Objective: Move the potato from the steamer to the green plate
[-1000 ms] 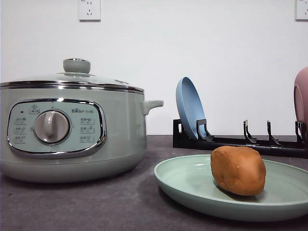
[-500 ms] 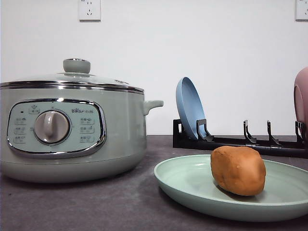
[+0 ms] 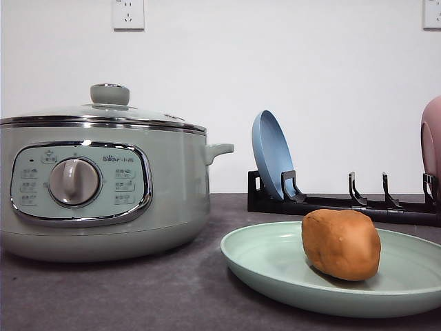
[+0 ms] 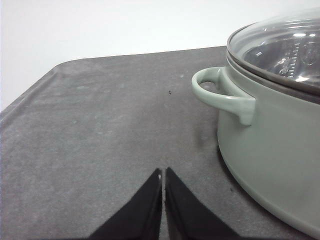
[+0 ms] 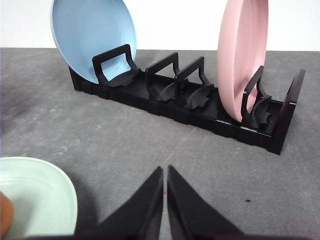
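Observation:
The orange-brown potato [image 3: 341, 244] lies on the green plate [image 3: 275, 265] at the front right of the table. The pale green steamer [image 3: 103, 186] stands at the left with its glass lid on. In the left wrist view my left gripper [image 4: 163, 173] is shut and empty over bare mat, with the steamer's side handle [image 4: 220, 95] and lid [image 4: 280, 50] close beside it. My right gripper [image 5: 165, 170] is shut and empty, with the green plate's rim [image 5: 45, 190] and a sliver of potato [image 5: 4, 215] just beside it.
A black dish rack [image 3: 344, 200] at the back right holds an upright blue plate [image 3: 271, 154] and a pink plate [image 3: 432, 138]. In the right wrist view the rack [image 5: 200, 107] with the blue plate [image 5: 92, 35] and pink plate [image 5: 242, 55] stands beyond my fingers. Dark grey mat [image 4: 100, 125] covers the table.

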### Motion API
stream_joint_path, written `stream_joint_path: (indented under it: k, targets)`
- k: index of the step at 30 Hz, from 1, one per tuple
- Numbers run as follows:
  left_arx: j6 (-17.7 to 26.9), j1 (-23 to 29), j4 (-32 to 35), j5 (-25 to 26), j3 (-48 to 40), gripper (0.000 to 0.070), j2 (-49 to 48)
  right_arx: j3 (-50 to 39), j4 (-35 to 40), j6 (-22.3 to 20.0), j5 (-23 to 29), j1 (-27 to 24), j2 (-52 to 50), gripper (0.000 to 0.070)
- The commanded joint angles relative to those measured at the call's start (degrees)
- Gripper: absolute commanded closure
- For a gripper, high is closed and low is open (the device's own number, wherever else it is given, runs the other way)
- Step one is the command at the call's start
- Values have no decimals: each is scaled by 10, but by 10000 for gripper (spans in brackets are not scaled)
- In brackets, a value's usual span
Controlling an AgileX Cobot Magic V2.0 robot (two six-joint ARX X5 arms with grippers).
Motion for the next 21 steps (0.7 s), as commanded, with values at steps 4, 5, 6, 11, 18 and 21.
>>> stream_joint_path:
  k: [4, 5, 6, 11, 18, 21]
  targets:
    - [-3, 2, -4, -1, -12, 699, -1, -3, 3, -3, 0, 0, -2, 700]
    - [-3, 2, -4, -1, -12, 699, -1, -3, 3, -3, 0, 0, -2, 700]
    - [-3, 2, -4, -1, -12, 699, -1, -3, 3, -3, 0, 0, -2, 700]
    - [-3, 2, -4, -1, -12, 699, -1, -3, 3, -2, 0, 0, -2, 700]
    - [-3, 2, -4, -1, -12, 699, -1, -3, 3, -2, 0, 0, -2, 700]
    - [-3, 2, -4, -1, -12, 699, -1, -3, 3, -3, 0, 0, -2, 700]
